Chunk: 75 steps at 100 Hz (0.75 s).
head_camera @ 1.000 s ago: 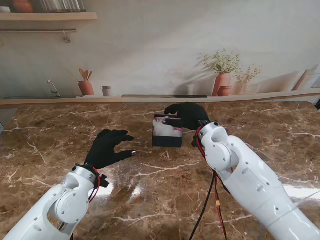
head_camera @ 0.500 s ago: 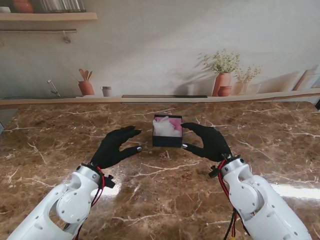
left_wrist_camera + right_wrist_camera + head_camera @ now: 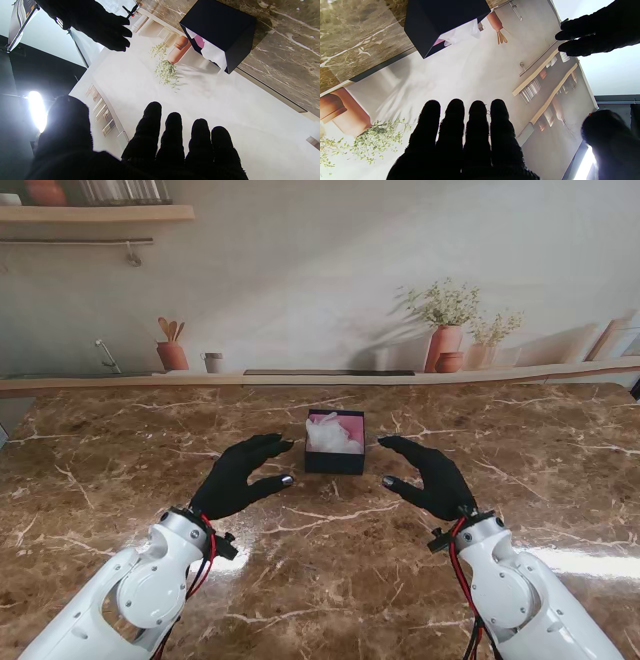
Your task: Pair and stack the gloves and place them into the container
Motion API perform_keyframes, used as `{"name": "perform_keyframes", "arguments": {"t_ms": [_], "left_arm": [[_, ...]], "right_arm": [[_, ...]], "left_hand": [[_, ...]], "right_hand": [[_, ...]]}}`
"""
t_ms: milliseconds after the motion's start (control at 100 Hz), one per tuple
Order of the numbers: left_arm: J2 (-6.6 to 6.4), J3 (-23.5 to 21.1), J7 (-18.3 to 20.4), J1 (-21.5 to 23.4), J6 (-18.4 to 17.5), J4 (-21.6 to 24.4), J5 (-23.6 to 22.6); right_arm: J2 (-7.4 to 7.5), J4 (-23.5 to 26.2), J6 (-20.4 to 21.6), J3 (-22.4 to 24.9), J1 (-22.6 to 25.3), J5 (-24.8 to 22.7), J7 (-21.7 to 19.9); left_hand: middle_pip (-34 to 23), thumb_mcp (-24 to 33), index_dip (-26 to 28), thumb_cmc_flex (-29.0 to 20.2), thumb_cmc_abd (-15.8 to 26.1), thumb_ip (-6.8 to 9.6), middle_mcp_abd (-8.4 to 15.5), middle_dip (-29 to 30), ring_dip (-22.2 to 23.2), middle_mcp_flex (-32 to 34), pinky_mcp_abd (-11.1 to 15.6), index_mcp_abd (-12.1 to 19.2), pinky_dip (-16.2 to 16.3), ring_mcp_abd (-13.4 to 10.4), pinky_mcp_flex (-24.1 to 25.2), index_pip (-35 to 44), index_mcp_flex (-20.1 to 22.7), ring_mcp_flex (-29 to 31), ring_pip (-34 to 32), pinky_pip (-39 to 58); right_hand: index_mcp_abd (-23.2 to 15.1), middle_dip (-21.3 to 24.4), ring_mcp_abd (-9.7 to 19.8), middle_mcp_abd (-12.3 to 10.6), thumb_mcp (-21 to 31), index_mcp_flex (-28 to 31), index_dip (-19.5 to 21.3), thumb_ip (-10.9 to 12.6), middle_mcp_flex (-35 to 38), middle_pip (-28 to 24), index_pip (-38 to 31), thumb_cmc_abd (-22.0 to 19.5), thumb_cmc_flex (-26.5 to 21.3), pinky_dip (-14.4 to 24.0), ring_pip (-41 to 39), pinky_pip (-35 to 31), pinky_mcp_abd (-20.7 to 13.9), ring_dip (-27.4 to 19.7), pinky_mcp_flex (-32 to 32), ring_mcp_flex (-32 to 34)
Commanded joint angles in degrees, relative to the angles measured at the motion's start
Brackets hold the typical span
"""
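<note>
Left robot hand (image 3: pixel 238 477): you have it hovering over the desk (image 3: pixel 120 480) on the left of the container, fingers spread apart and holding nothing; the left wrist view shows the fingers (image 3: pixel 172 135) splayed with nothing between them.
Container (image 3: pixel 335 442): the small dark open-topped box sits on the desk between your two robot hands and a little farther from you than either; its near wall faces you squarely.
Gloves (image 3: pixel 333 434): white and pink material fills the box; you cannot tell from here how neatly it is paired or stacked.
Right robot hand (image 3: pixel 428 475): it mirrors the left one on the right side, fingers apart and empty.
Relation that matters: the box lies inward and forward of both robot hands, touching neither, and neither is clearly nearer.
Judgement: the gloves look already stowed, so any next move likely starts from either side equally.
</note>
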<state>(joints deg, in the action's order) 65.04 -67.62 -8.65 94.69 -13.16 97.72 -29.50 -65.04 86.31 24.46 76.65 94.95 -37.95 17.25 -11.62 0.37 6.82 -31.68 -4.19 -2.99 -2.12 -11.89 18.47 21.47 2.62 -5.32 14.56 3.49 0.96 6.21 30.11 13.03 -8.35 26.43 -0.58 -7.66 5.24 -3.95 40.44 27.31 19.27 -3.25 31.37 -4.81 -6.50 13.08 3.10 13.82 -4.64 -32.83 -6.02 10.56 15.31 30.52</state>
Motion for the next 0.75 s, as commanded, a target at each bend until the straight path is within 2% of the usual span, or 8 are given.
{"name": "perform_keyframes", "arguments": {"t_ms": [0,390,740], "left_arm": [[0.13,0.11,0.17,0.04,0.18,0.70,0.09],[0.18,0.13,0.27,-0.21,0.59,0.94,0.38],[0.14,-0.49,0.25,0.51,0.80,1.56,0.22]], "right_arm": [[-0.15,0.59,-0.11,0.24,0.91,0.53,-0.81],[-0.24,2.19,0.72,0.69,1.62,0.15,-0.25],[-0.17,3.81,-0.10,0.50,1.76,-0.23,-0.57]], "left_hand": [[0.89,-1.52,-0.71,2.33,3.05,1.93,1.43,1.02,-0.91,-2.51,3.68,-0.50,-0.93,-3.08,-0.58,-1.14,-2.03,-2.16,1.58,-1.64],[0.91,-1.48,-0.59,2.01,3.13,1.92,1.17,1.06,-1.08,-2.51,3.61,-0.67,-1.19,-3.06,-0.52,-0.81,-1.91,-2.25,1.62,-1.99],[0.89,-1.52,-0.45,1.75,3.00,1.91,1.13,1.07,-1.10,-2.33,3.52,-0.58,-1.56,-3.14,-0.52,-0.52,-1.78,-2.27,1.71,-2.65]], "right_hand": [[-0.25,1.19,1.11,-0.33,-1.37,-2.18,-0.68,2.39,-1.87,-0.05,0.73,-1.14,2.39,-1.64,0.33,1.26,-1.70,-1.44,-0.77,-2.71],[-1.32,1.37,0.49,-0.28,-1.91,-1.83,-0.44,2.41,-1.91,-0.12,0.07,-1.90,2.25,-0.88,0.29,0.38,0.17,-1.46,-0.93,-2.90],[-1.07,1.40,0.19,-0.19,-1.64,-1.84,-0.42,2.53,-2.07,0.08,0.05,-1.07,0.93,-0.45,0.27,0.44,0.13,-1.44,-0.94,-2.83]]}}
